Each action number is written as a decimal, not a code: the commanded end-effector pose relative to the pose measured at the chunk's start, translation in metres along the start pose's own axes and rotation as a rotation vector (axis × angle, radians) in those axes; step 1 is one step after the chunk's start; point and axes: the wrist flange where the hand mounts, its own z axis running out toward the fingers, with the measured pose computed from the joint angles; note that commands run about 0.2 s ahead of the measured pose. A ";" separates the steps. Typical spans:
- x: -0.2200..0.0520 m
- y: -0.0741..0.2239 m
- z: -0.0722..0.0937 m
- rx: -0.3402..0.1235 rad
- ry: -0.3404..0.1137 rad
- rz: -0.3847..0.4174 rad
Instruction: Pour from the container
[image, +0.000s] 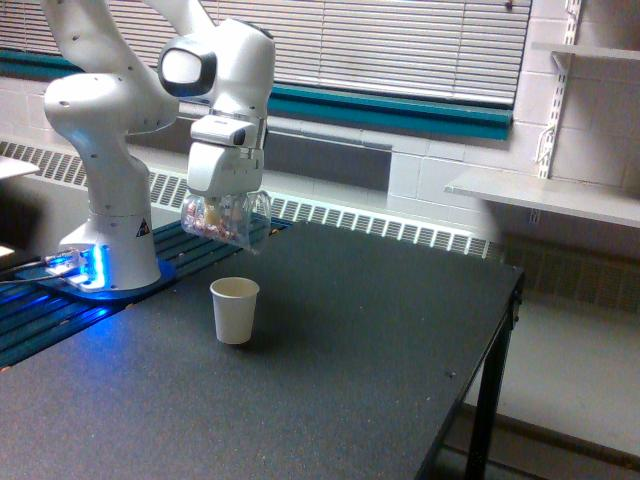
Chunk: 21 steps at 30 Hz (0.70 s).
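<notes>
The container (226, 220) is a clear cup with small brownish-red bits showing through its wall. It hangs tilted in the air, its mouth toward the exterior view's right and slightly down. My gripper (224, 208) is shut on it from the side. A small white paper cup (234, 310) stands upright on the dark table (330, 370), below the container and slightly to its right, with a clear gap between them. The paper cup's inside is partly visible.
The arm's white base (105, 240) with a blue light stands at the table's left end. The table's right edge (480, 360) drops to the floor. A radiator and window blinds run along the back wall; a shelf (545, 195) is at the right.
</notes>
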 end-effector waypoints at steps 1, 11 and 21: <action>-0.014 0.000 0.010 -0.019 -0.031 0.007; -0.016 -0.004 0.013 -0.010 -0.040 0.025; -0.018 -0.007 0.020 0.002 -0.054 0.049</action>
